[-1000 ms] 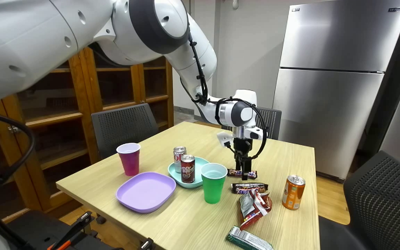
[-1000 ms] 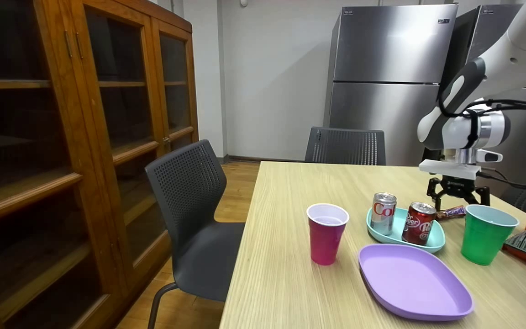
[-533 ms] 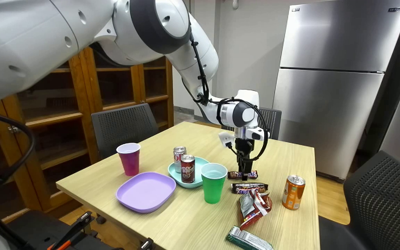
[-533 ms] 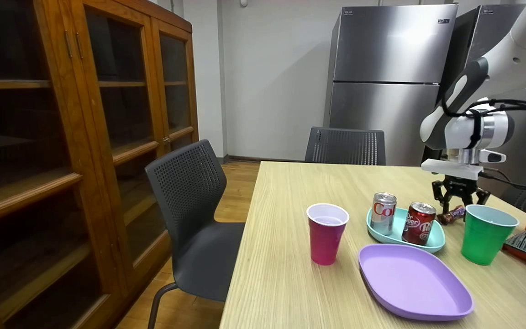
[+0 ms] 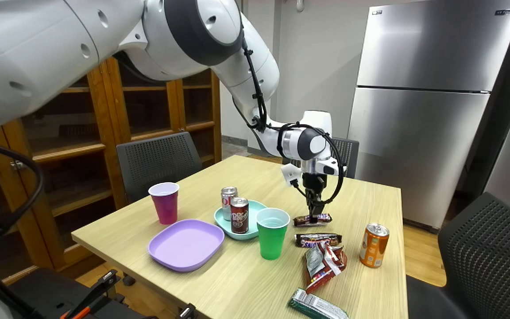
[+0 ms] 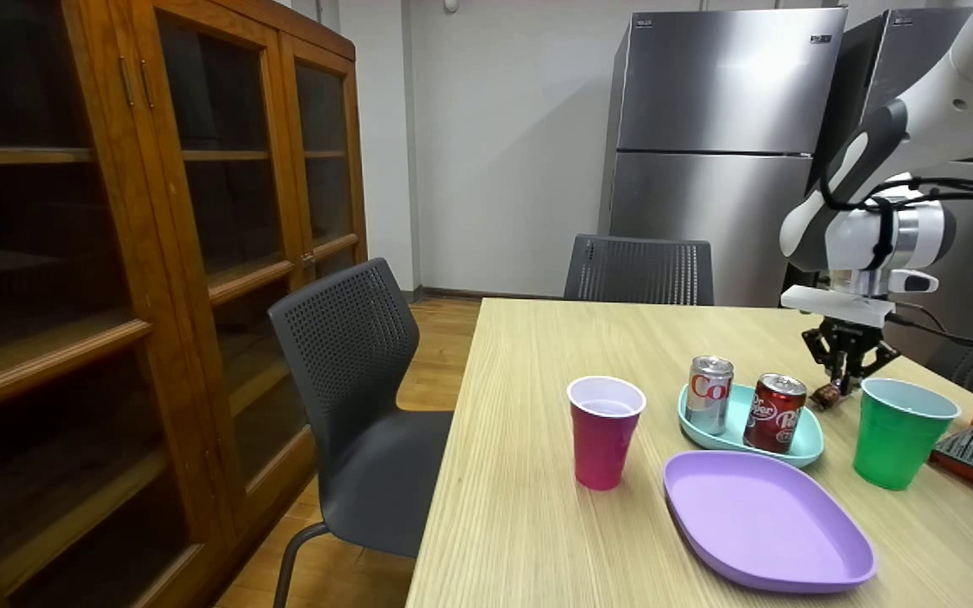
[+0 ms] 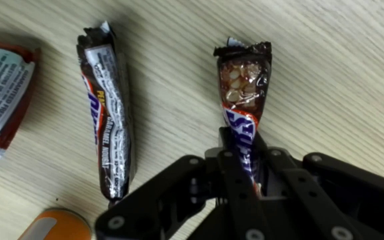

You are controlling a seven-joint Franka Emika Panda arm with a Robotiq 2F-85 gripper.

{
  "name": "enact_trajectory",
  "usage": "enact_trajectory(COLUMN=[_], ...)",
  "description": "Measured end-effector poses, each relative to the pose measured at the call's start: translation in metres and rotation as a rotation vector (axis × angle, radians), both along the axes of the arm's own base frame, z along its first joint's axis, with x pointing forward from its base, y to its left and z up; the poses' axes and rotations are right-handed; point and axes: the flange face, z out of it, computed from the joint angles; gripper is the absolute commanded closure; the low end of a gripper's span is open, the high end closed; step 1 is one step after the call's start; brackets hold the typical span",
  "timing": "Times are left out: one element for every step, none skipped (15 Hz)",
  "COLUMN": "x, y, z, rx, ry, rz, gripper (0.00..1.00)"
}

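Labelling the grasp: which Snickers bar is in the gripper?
The Snickers bar farther from the red bag, pinched in the gripper; the other bar lies ungripped beside that bag.

The far Snickers bar (image 7: 242,85) is wrapped in glossy plastic film; the gripper (image 7: 242,138) is finished matt. The purple plate (image 5: 186,245) is formed of smooth plastic. The table (image 6: 537,405) is surfaced in wood grain, the refrigerator (image 5: 419,146) in brushed metal.

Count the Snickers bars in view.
2: held bar, in the gripper; loose bar, on the table between gripper and red bag. Others may be hidden.
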Motion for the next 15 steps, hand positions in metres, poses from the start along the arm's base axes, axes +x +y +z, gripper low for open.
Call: enact_trajectory(x=[0.001, 0.001, 0.001, 0.000, -0.002, -0.005, -0.008, -0.012, -0.016, -0.020, -0.024, -0.028, -0.032, -0.036, -0.040], y=[-0.001, -0.002, -0.003, -0.004, -0.003, -0.003, -0.001, 0.000, 0.002, 0.004, 0.007, 0.011, 0.015, 0.020, 0.025], z=[0.007, 0.015, 0.024, 0.033, 0.042, 0.051, 0.060, 0.069, 0.079, 0.087, 0.095, 0.103, 0.111, 0.118, 0.125], rx=[-0.009, -0.018, -0.029, -0.037, -0.043, -0.047, -0.050, -0.051, -0.051, -0.050, -0.046, -0.041, -0.036, -0.029, -0.022], ry=[-0.021, -0.044, -0.066, -0.086, -0.104, -0.119, -0.131, -0.141, -0.151, -0.157, -0.160, -0.162, -0.164, -0.165, -0.166], rz=[0.013, 0.030, 0.049, 0.069, 0.090, 0.110, 0.128, 0.143, 0.155, 0.167, 0.179, 0.193, 0.215, 0.242, 0.276], gripper=[0.97, 0.97, 0.97, 0.97, 0.97, 0.97, 0.97, 0.97, 0.97, 0.97, 0.97, 0.97, 0.97, 0.97, 0.97])
